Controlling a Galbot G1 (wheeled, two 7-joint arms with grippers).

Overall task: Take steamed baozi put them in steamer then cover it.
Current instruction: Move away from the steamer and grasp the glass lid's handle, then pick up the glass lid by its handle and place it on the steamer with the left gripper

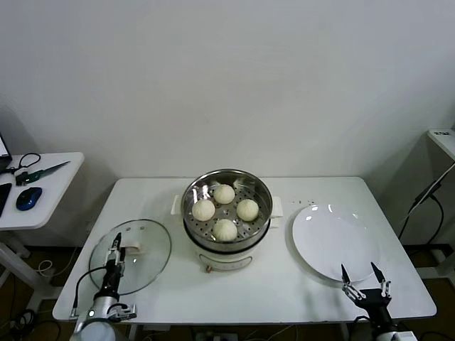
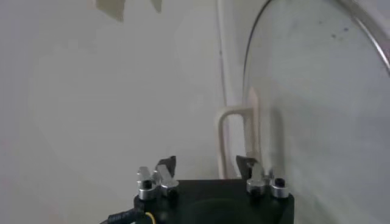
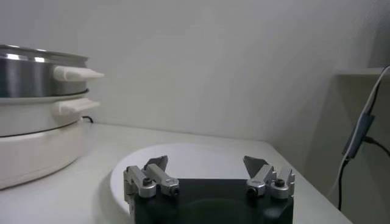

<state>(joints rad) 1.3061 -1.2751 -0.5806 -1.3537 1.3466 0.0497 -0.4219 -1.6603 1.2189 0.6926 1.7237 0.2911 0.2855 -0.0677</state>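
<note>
Four white baozi (image 1: 224, 193) lie on the perforated tray inside the steel steamer (image 1: 190, 186) at the table's middle; the pot is uncovered. Its glass lid (image 1: 149, 266) lies flat on the table to the left. My left gripper (image 1: 116, 245) hovers over the lid beside its cream loop handle (image 1: 134, 249). In the left wrist view the left gripper (image 2: 205, 163) has its jaws apart, and the handle (image 2: 220, 140) stands just ahead, nearer one finger, untouched. My right gripper (image 1: 359, 273) waits open at the front right, empty.
An empty white plate (image 1: 330, 238) lies right of the steamer, just beyond the right gripper (image 3: 206, 161). A side desk (image 1: 50, 192) with a mouse and cables stands to the left. A shelf with a hanging cable (image 1: 426, 195) stands at the right.
</note>
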